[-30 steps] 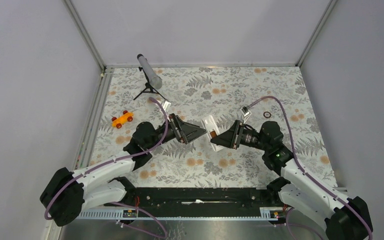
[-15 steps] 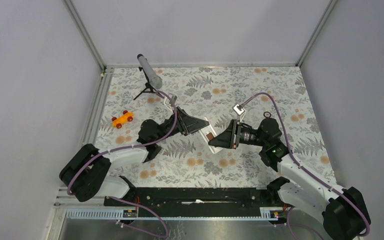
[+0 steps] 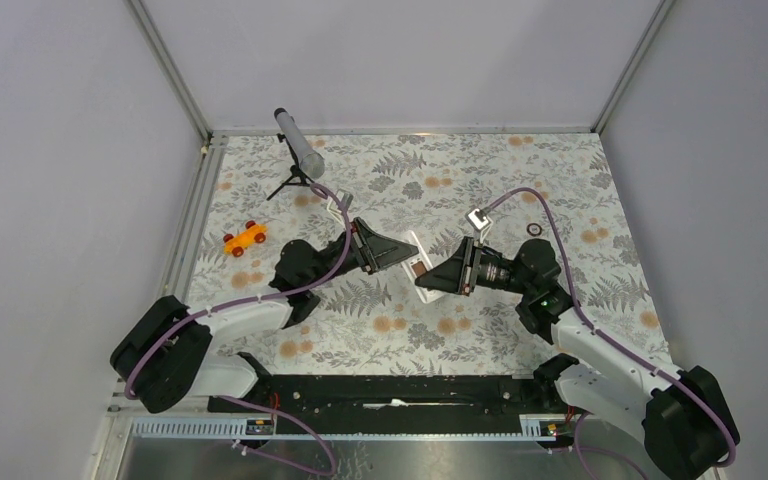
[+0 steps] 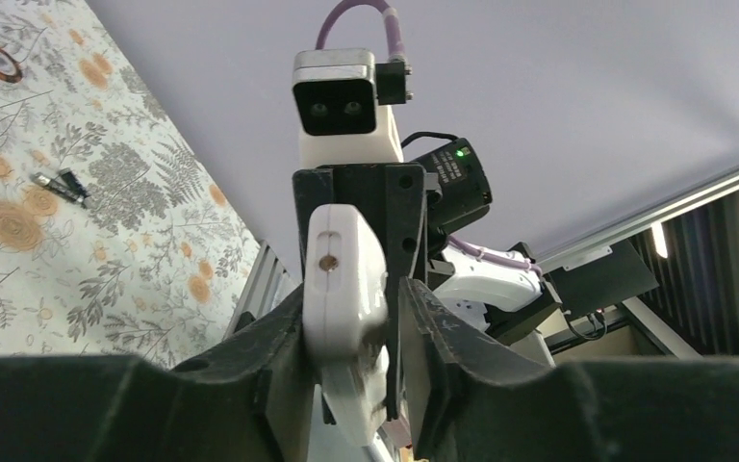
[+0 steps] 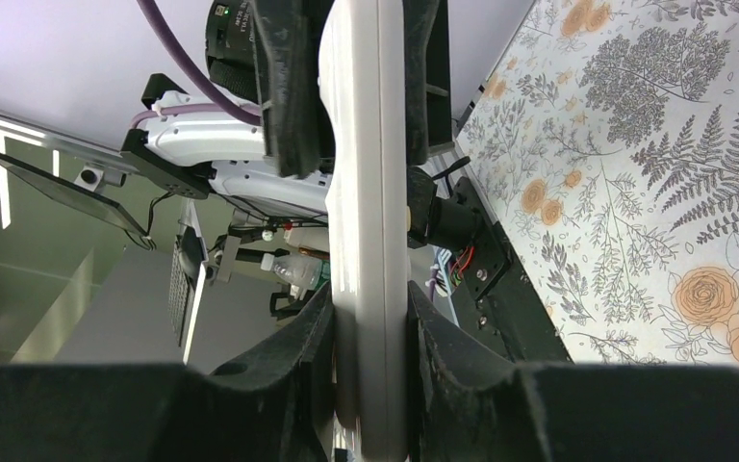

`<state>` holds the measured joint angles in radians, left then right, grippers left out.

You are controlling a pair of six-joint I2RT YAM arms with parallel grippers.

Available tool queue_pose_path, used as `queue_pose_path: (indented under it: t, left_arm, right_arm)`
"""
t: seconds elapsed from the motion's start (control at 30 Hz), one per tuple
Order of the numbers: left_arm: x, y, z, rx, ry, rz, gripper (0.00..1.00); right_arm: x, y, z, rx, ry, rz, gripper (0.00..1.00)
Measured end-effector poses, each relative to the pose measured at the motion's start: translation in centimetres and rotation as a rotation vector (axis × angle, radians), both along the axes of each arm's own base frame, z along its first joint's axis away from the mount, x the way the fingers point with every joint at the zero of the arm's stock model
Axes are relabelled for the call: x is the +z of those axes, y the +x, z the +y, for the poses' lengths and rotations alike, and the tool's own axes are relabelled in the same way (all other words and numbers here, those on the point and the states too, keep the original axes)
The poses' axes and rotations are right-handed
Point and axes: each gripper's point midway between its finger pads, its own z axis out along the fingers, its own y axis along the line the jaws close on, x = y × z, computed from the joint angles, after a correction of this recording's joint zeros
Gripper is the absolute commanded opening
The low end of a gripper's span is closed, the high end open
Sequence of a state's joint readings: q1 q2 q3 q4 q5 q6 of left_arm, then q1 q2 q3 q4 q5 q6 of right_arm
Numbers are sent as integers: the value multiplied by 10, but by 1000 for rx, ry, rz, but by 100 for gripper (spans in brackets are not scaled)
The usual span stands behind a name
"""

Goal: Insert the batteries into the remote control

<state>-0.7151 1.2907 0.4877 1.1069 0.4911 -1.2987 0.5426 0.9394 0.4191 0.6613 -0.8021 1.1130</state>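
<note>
The white remote control (image 3: 416, 262) hangs above the middle of the mat, held by my right gripper alone. My right gripper (image 3: 438, 279) is shut on its flat sides, and in the right wrist view the remote (image 5: 370, 192) runs straight up between the pads. My left gripper (image 3: 398, 251) is still closing round the other end. In the left wrist view the remote (image 4: 344, 274) rests against the left finger (image 4: 284, 327), with a thin dark sliver beside the right finger. Two batteries (image 4: 62, 183) lie side by side on the mat, far from both grippers.
A thin black ring (image 3: 534, 229) lies on the mat at the right. An orange toy car (image 3: 245, 237) sits at the left, with a grey tube on a black tripod (image 3: 299, 143) at the back left. Walls enclose the floral mat.
My left gripper has swung right to the remote's end and its jaws have narrowed from wide open to around it. The right gripper has barely moved, still holding the remote.
</note>
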Motion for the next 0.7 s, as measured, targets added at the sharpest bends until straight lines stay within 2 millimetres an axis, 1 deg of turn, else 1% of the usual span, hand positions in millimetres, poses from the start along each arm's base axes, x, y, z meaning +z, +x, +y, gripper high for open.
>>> queue_pose_path:
  t: [0.03, 0.1, 0.13, 0.17, 0.2, 0.23, 0.27, 0.3, 0.37, 0.4, 0.47, 0.57, 0.63, 0.67, 0.7]
  left_arm:
    - [-1, 1, 0, 4, 7, 0, 26]
    - [-5, 2, 0, 9, 19, 4, 20]
    - [-5, 2, -1, 9, 20, 6, 12]
    - [-5, 2, -1, 9, 19, 6, 5]
    - [-5, 2, 0, 10, 19, 6, 0]
    - [-5, 2, -1, 10, 20, 5, 0]
    - [-5, 2, -1, 10, 21, 4, 0]
    - [-6, 2, -1, 11, 23, 3, 0]
    - [-9, 5, 0, 23, 41, -15, 0]
    - [-12, 8, 1, 34, 52, -19, 0]
    - [-21, 20, 9, 80, 98, -22, 0]
    - [-39, 45, 30, 198, 205, -30, 0]
    - [-53, 58, 45, 277, 294, -32, 0]
    - [-61, 62, 51, 306, 342, -33, 0]
    - [-71, 65, 57, 331, 399, -31, 0]
  right_arm:
    - [1, 0, 0, 0, 4, -1, 3]
    - [1, 0, 0, -1, 7, 2, 3]
    - [0, 0, 0, -1, 8, 0, 5]
    - [0, 0, 0, 0, 9, -1, 12]
    - [0, 0, 0, 0, 9, -1, 27]
    - [0, 0, 0, 0, 8, -1, 43]
    - [0, 0, 0, 0, 7, 1, 56]
    - [-2, 0, 0, -1, 3, 4, 66]
    - [-11, 1, -1, -10, -35, 31, 77]
    - [-18, 4, -1, -25, -67, 47, 80]
    - [-30, 12, -4, -68, -142, 66, 81]
    - [-44, 32, -15, -195, -292, 56, 80]
    - [-52, 49, -31, -306, -408, 39, 76]
    - [-55, 57, -40, -363, -467, 32, 73]
    - [-60, 66, -51, -422, -532, 27, 67]
